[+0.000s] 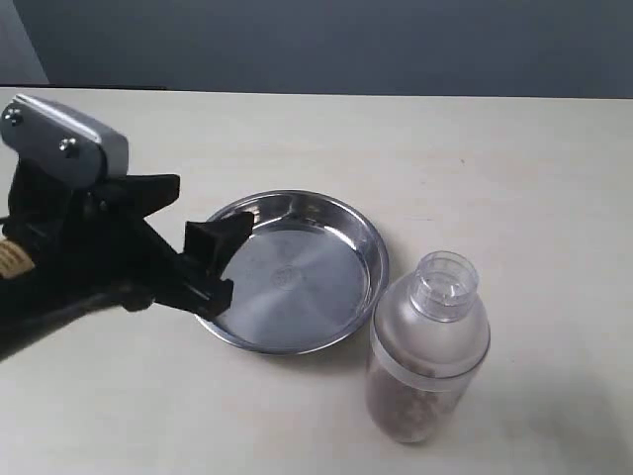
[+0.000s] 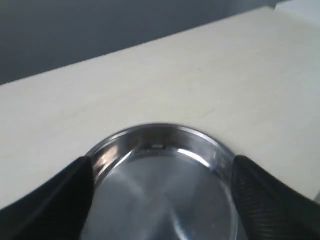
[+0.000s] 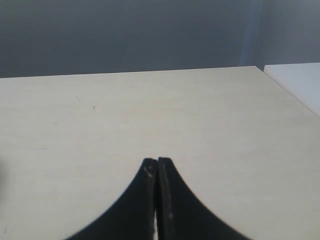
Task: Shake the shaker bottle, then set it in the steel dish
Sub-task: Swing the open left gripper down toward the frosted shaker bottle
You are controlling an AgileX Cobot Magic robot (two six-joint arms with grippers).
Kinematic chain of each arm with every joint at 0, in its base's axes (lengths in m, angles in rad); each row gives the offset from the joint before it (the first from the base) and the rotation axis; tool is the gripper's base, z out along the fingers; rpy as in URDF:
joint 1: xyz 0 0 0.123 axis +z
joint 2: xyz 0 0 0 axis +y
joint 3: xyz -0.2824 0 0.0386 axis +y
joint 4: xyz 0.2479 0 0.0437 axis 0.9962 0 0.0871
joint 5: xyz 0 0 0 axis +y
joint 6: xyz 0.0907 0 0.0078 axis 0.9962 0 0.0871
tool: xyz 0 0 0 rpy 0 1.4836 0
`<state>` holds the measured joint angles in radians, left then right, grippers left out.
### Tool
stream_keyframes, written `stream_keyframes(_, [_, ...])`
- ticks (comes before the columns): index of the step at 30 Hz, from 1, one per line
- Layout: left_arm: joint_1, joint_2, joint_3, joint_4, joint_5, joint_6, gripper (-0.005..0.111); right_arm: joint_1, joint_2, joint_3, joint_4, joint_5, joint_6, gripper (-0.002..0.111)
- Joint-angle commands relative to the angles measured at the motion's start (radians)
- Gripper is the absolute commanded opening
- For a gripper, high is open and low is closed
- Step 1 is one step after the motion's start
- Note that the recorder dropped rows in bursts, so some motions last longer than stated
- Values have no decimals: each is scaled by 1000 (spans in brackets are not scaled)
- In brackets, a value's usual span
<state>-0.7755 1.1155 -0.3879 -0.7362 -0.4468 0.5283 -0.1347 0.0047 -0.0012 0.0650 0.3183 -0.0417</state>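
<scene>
Frosted domed bottle is standing right of the shiny round dish; left gripper is gaping empty, right gripper pressing closed, empty.

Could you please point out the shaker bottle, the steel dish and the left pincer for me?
shaker bottle (image 1: pixel 428 346): exterior view, on its frosted body.
steel dish (image 1: pixel 297 282): exterior view, on its bare flat bottom.
left pincer (image 1: pixel 227 261): exterior view, midway between its open fingertips.
</scene>
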Motion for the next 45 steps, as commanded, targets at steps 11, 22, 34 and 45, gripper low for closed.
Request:
stream_keyframes(11, [-42,276,166,607,-411,-584,37,-3,-5,1,1,-14,-2,-1])
stream_keyframes(22, [-42,346,195,836,-474,-701,73,-3,-5,1,1,-14,-2,-1])
stream_keyframes(34, [-42,572,195,926,-730,-761,91,-3,-5,1,1,-14,-2,-1])
stream_keyframes(45, [-42,790,122,994,-774,-784,102,-3,-5,1,1,-14,-2,-1])
